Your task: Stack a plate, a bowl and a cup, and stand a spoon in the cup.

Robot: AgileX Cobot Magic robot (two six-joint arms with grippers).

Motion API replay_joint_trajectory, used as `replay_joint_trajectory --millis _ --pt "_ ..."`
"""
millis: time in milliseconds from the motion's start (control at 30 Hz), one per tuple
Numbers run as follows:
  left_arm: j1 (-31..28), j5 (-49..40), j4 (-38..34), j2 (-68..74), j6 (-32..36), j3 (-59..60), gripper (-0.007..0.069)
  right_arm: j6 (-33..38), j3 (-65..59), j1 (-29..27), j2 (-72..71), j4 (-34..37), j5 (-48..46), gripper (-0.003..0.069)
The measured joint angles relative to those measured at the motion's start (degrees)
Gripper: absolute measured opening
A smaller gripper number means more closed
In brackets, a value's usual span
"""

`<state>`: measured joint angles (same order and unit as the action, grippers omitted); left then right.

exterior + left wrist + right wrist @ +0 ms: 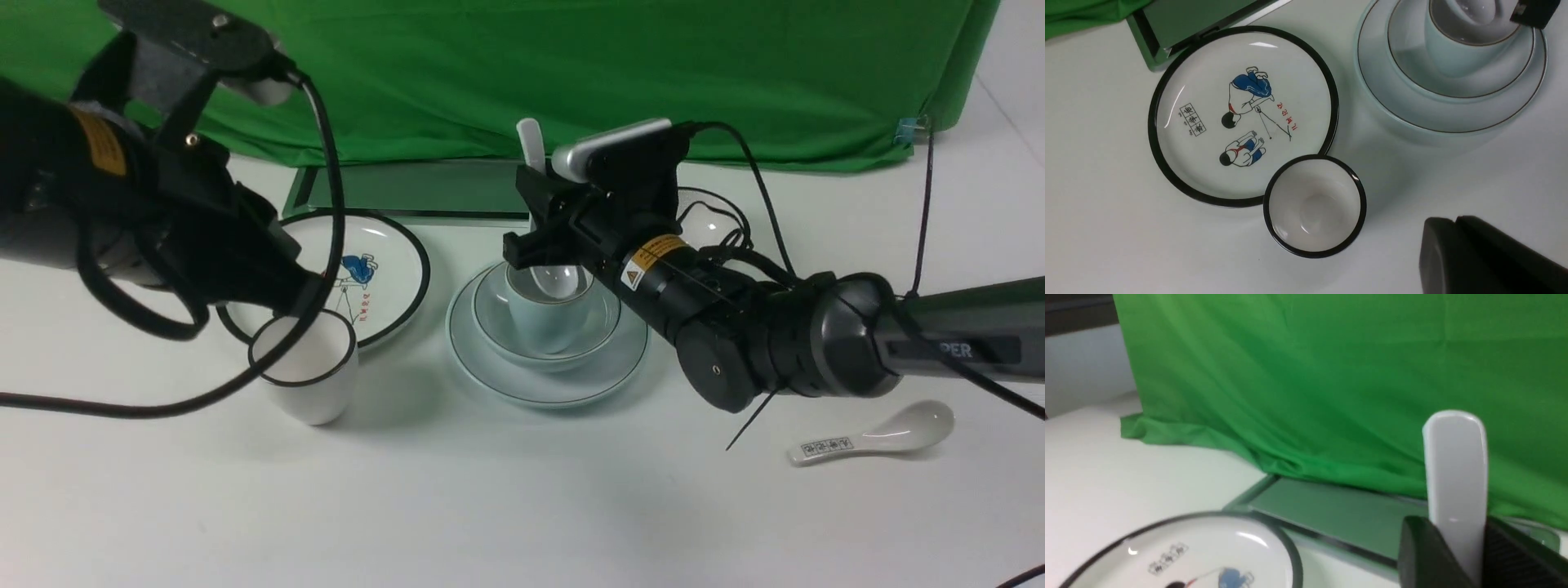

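My left jaws (1455, 222) are pressed together, beside the black-rimmed cup (1314, 206). Below my right jaws (1445, 539) sit the plate (555, 395), the bowl (526, 353) and the cup (549, 322), stacked; between them I pinch the upright spoon's (1457, 469) handle, its scoop inside the pale cup's mouth.

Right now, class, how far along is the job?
Done: cup in bowl on plate. In hand: right gripper is around the spoon, its scoop inside the cup. Left: apparently just letting go and backing off.
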<state>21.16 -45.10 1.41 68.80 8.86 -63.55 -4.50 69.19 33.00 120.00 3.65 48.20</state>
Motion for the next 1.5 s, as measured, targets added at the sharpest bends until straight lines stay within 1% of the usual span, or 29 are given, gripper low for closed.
replay_joint_trajectory --millis 167,267,333,400,433,467,500,533,567,600,633,667,700,733,800,933,1000,1033,1067,1100,1133,1233,1500 --pt "0.00 0.11 0.11 -0.72 -1.02 2.30 -0.0036 -0.20 -0.44 0.00 -0.20 0.00 -0.19 0.0285" --pt "0.00 1.24 1.25 -3.48 -2.37 4.47 -0.0036 -0.20 -0.51 0.00 -2.51 -0.06 -3.60 0.0297" --pt "0.00 2.43 2.85 -6.91 -3.66 6.77 -0.0036 -0.20 -0.56 0.00 -5.58 -0.29 -7.64 0.0274" --pt "0.00 3.92 4.17 -10.89 -5.45 9.66 -0.0036 -0.20 -0.56 0.00 -10.28 -0.43 -13.51 0.0215" --pt "0.00 4.20 4.49 -11.86 -5.77 9.96 -0.0036 -0.20 -0.56 0.00 -11.35 -0.52 -14.20 0.0201" --pt "0.00 5.11 5.34 -16.03 -6.89 13.02 -0.0036 -0.08 -0.56 0.00 -16.04 -0.59 -20.74 0.0138" --pt "0.00 5.22 5.55 -18.22 -7.35 14.13 -0.0036 0.11 -0.56 0.00 -18.50 -0.59 -23.06 0.0106" --pt "0.00 5.70 5.83 -21.63 -7.69 16.47 -0.0036 1.13 -0.56 0.00 -22.29 -0.59 -27.83 0.0060" --pt "0.00 5.76 5.80 -21.63 -7.78 16.89 -0.0036 1.36 -0.56 0.00 -22.30 -0.59 -28.65 0.0054" --pt "0.00 6.22 5.96 -26.31 -8.86 20.20 -0.0036 3.33 -0.56 0.00 -27.30 -0.59 -34.23 0.0023" --pt "0.00 6.62 6.01 -29.88 -9.48 22.34 -0.0036 5.44 -0.56 0.00 -30.88 -0.66 -38.84 0.0013" --pt "0.00 6.71 6.01 -30.48 -9.64 23.19 -0.0036 5.76 -0.56 0.00 -31.46 -0.66 -39.61 0.0012" --pt "0.00 7.31 6.01 -36.08 -10.72 26.43 -0.0036 8.29 -0.56 0.00 -35.91 -0.66 -45.91 0.0010" --pt "0.00 7.56 6.01 -36.08 -10.87 26.81 -0.0036 8.89 -0.56 0.00 -36.97 -0.66 -46.53 0.0010" --pt "0.00 9.48 6.01 -44.52 -12.95 31.15 -0.0036 12.31 -2.32 0.34 -43.98 -0.71 -51.43 0.0010" --pt "0.00 12.24 5.95 -53.55 -14.44 35.34 -0.0036 16.39 -8.77 2.88 -54.05 -0.71 -52.71 0.0010" --pt "0.00 12.97 5.95 -57.24 -14.61 36.62 -0.0036 17.15 -12.50 4.58 -58.56 -0.71 -52.55 0.0010" --pt "0.00 12.98 5.95 -57.54 -14.61 36.62 -0.0036 17.16 -12.89 4.58 -59.05 -0.71 -52.55 0.0010" --pt "0.00 13.04 5.95 -59.74 -14.66 37.37 -0.0034 17.71 -16.46 5.93 -62.89 -0.71 -52.26 0.0010" --pt "0.00 13.04 5.95 -59.94 -14.66 37.37 -0.0034 17.71 -16.46 6.06 -63.37 -0.71 -52.20 0.0010" --pt "0.00 12.73 5.95 -61.22 -14.66 37.70 -0.0033 17.90 -19.95 7.02 -67.78 -0.71 -52.08 0.0010" --pt "0.00 12.55 5.95 -61.44 -14.66 37.70 -0.0032 17.90 -23.76 7.39 -72.67 -0.71 -52.02 0.0010" --pt "0.00 12.42 5.95 -61.44 -14.66 37.70 -0.0032 17.94 -26.82 7.39 -78.69 -0.71 -52.84 0.0024"
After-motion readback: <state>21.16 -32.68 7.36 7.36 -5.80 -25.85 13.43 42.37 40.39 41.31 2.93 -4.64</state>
